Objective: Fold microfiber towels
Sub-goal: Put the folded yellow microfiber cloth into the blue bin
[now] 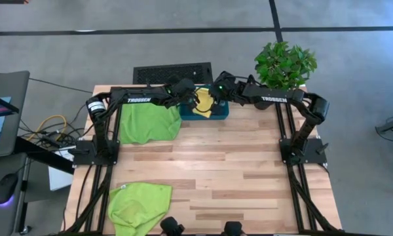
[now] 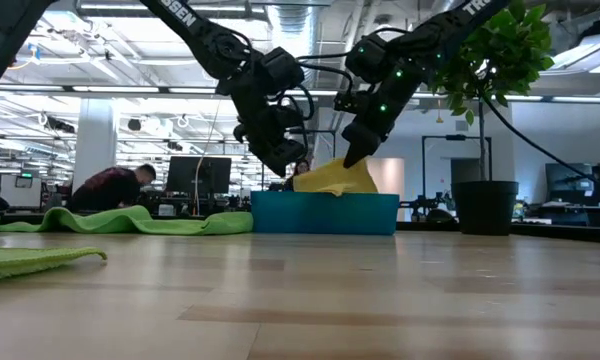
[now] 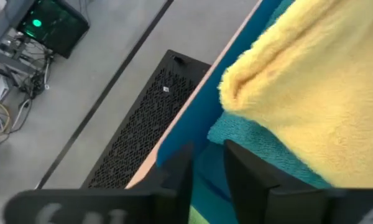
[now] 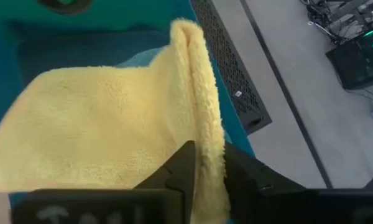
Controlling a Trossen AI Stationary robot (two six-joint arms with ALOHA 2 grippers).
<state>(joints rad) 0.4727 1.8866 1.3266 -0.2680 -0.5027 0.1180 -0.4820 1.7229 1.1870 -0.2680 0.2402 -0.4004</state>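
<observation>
A yellow towel (image 1: 202, 105) lies bunched in the teal bin (image 2: 325, 213) at the table's far edge, on top of a teal towel (image 3: 248, 143). Both grippers hover over the bin. My left gripper (image 3: 208, 177) is open beside the yellow towel's drooping corner (image 3: 236, 87), with nothing between its fingers. My right gripper (image 4: 210, 168) is closed on a raised fold of the yellow towel. One lime green towel (image 1: 147, 121) lies spread on the table left of the bin. Another (image 1: 137, 203) lies at the near left edge. My right gripper pinches an upright folded ridge of the yellow towel (image 4: 206, 134) between its two fingers, several layers thick. The fingers slant down from the table's right and near side and lie along the ridge. The ridge stands up as a peak (image 2: 348, 165) while the rest rests in the bin.
A potted plant (image 1: 285, 62) stands at the far right corner beside the bin. A black grille (image 1: 172, 72) lies on the floor behind the table. A person (image 2: 115, 185) sits in the room beyond. Bare wood spans the table's middle and right.
</observation>
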